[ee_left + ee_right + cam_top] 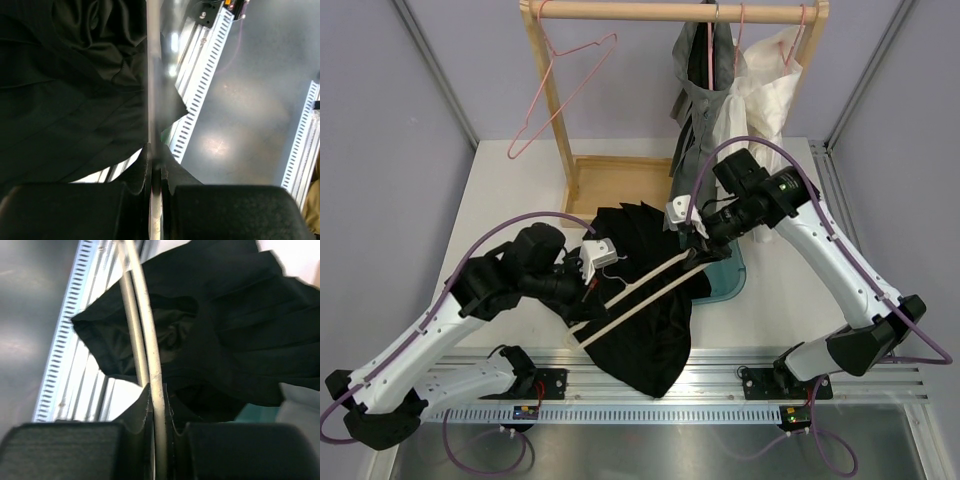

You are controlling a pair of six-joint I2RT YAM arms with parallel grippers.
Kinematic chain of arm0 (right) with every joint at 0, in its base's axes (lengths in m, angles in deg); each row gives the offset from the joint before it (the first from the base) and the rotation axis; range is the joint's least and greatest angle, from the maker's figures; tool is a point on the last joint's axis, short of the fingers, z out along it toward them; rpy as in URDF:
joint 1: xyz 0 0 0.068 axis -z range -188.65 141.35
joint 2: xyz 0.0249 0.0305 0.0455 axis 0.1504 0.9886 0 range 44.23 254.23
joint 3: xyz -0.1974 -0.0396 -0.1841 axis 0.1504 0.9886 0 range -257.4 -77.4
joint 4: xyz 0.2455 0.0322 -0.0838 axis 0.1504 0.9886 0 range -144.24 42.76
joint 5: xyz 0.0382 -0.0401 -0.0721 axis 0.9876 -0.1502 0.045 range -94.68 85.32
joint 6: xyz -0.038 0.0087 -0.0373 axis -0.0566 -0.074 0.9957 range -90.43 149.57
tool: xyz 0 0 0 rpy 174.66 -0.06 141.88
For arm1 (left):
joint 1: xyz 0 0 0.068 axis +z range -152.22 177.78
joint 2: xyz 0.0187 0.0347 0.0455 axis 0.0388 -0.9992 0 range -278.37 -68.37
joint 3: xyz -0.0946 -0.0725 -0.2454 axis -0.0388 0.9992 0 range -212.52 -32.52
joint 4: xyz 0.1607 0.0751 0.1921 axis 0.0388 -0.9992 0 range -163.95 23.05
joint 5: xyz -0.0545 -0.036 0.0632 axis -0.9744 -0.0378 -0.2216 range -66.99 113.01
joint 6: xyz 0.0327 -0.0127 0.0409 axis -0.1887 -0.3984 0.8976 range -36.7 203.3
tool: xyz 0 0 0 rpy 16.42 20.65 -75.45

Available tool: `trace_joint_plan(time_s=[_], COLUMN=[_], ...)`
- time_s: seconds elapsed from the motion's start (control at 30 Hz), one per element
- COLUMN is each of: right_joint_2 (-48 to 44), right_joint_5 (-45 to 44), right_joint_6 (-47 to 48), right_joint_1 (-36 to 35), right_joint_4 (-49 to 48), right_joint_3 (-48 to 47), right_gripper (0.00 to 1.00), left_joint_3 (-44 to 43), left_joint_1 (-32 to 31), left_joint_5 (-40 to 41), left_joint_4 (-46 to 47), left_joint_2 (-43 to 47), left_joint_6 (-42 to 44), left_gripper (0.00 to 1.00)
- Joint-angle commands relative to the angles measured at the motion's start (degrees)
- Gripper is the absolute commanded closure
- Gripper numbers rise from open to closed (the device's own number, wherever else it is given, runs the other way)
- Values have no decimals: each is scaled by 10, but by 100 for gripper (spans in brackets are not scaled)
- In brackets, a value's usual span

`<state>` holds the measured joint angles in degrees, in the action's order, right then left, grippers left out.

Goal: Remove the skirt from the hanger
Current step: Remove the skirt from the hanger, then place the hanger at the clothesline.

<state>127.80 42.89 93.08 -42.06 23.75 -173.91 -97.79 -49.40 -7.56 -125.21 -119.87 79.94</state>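
Observation:
The skirt (650, 340) looks near-black with broad pleats. It lies on the table beneath a cream hanger (642, 290) that is held slanted above it, and its lower part hangs over the front rail. My left gripper (588, 287) is shut on the hanger's lower left end. My right gripper (698, 240) is shut on its upper right end. In the left wrist view the jaws (156, 172) pinch the hanger wire (152, 90), with the skirt (65, 100) on the left. In the right wrist view the jaws (160, 407) pinch the hanger's rod (148, 335), with the skirt (240, 325) behind it.
A teal tub (728, 278) lies partly under the skirt and right gripper. A wooden rack (552, 90) stands at the back with an empty pink hanger (572, 72), a grey garment (705, 95) and a white garment (772, 90). The aluminium rail (720, 385) runs along the front.

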Motion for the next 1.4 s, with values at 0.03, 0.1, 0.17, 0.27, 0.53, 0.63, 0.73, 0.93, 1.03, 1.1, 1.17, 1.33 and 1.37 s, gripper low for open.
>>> trace_joint_plan(time_s=[0.03,0.1,0.17,0.27,0.53,0.63,0.73,0.93,1.03,1.1,1.17,1.33,1.37], right_joint_2=[-17,-24,-25,-18,-30,-34,-39,-40,-39,-39,-38,-39,-39], right_joint_5=[-27,-9,15,58,115,124,128,124,125,126,127,128,128], right_joint_6=[21,33,50,84,101,99,96,98,100,99,100,99,99], right_joint_1=[-3,5,26,66,95,95,95,99,98,99,98,99,99], right_joint_4=[68,87,111,150,160,159,159,160,159,160,160,160,160], right_joint_3=[-20,-25,-32,-49,-38,-39,-38,-25,-21,-20,-18,-16,-16], right_gripper=[95,100,100,100,100,100,100,100,100,100,100,100,100], left_joint_3=[-17,-10,-3,13,60,63,67,69,67,66,66,69,69], left_joint_1=[-3,-3,-4,-4,-4,-3,-3,-2,-3,-2,-3,-3,-3], left_joint_5=[-35,-44,-49,-48,-13,25,50,89,104,110,114,111,113], left_joint_4=[17,21,26,33,89,90,93,111,110,108,105,105,105], left_joint_2=[0,6,19,35,113,124,134,165,178,181,181,178,176], left_joint_6=[8,7,5,2,-6,12,26,28,30,30,30,30,30], left_gripper=[97,93,85,71,41,40,42,51,56,60,67,88,97])
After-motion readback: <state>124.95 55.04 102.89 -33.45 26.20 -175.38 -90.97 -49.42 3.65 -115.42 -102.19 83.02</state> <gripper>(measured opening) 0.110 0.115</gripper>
